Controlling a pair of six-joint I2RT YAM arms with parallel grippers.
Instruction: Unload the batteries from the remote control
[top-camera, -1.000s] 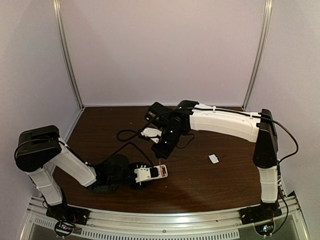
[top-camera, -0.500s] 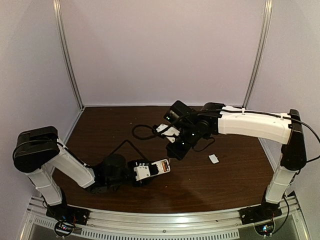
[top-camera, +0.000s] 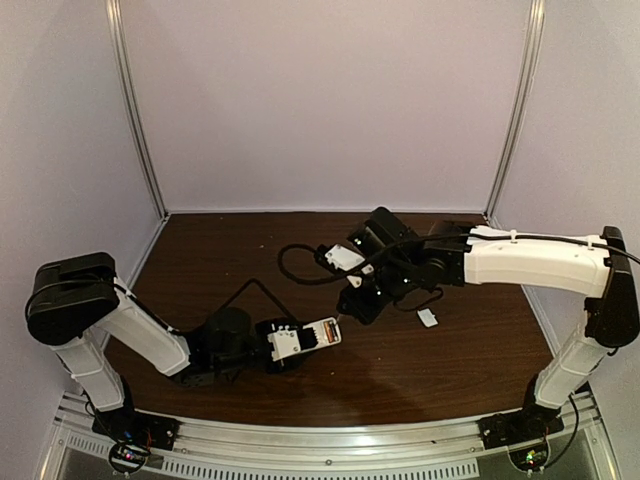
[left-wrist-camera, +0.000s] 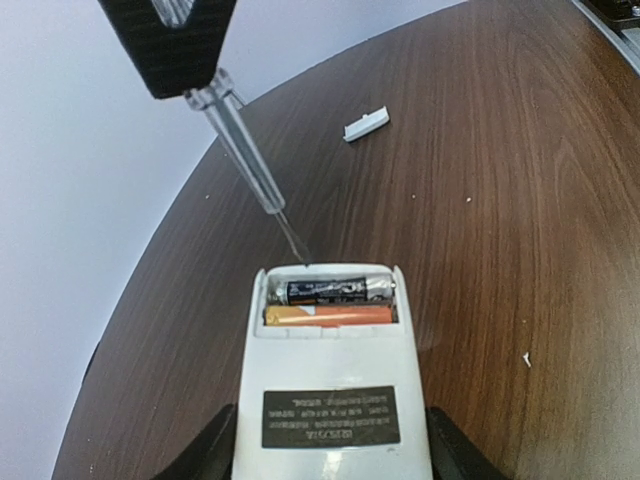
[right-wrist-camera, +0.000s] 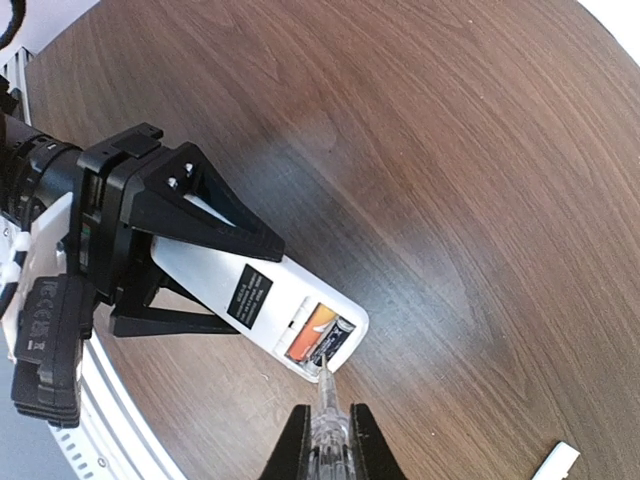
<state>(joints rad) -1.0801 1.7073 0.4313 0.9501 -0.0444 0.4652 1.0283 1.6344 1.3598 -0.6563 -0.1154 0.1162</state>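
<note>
The remote control (left-wrist-camera: 335, 400) lies back-up with its compartment uncovered, and my left gripper (left-wrist-camera: 330, 455) is shut on its sides low over the table. Two batteries lie inside: a dark one (left-wrist-camera: 330, 290) at the outer end and an orange one (left-wrist-camera: 328, 316) beside it. My right gripper (right-wrist-camera: 328, 445) is shut on a slim screwdriver (right-wrist-camera: 327, 400). The screwdriver's tip touches the remote's end wall at the dark battery (right-wrist-camera: 338, 342). From above, the right gripper (top-camera: 360, 298) hangs just right of the remote (top-camera: 308, 337).
A small flat white plastic piece (top-camera: 427, 318) lies on the brown table (top-camera: 440, 370) right of the grippers. Black cables (top-camera: 290, 270) loop over the table's middle. Purple walls and metal posts (top-camera: 135, 110) close in the back and sides.
The right arm has swung right and stretched out, and the screwdriver tip now meets the remote's end. The left gripper has turned the remote slightly upward.
</note>
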